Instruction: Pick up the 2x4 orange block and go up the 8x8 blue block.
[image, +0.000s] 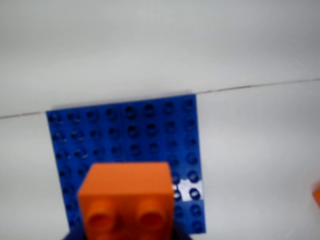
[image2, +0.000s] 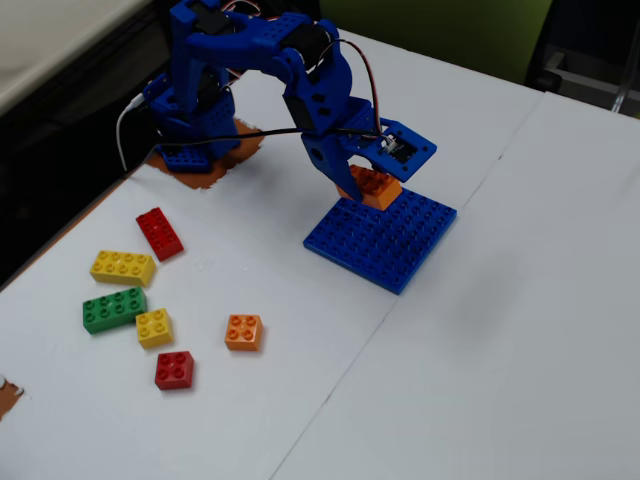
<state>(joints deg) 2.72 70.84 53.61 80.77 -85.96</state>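
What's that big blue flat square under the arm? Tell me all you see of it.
The blue baseplate is a thin, square, glossy plastic plate covered in rows of round studs. It lies flat on the white table, one corner toward the camera in the fixed view. The gripper holds an orange block over its edge nearest the arm. In the wrist view a small white patch shows among its studs.

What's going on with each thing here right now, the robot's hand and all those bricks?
hand: shut on the orange block, over the blue baseplate's near-arm edge
2x4 orange block: gripped, in the air above the baseplate; not touching it
8x8 blue block: flat on the table, no bricks attached
small orange brick: loose on the table
red, yellow, green bricks: loose, scattered, untouched
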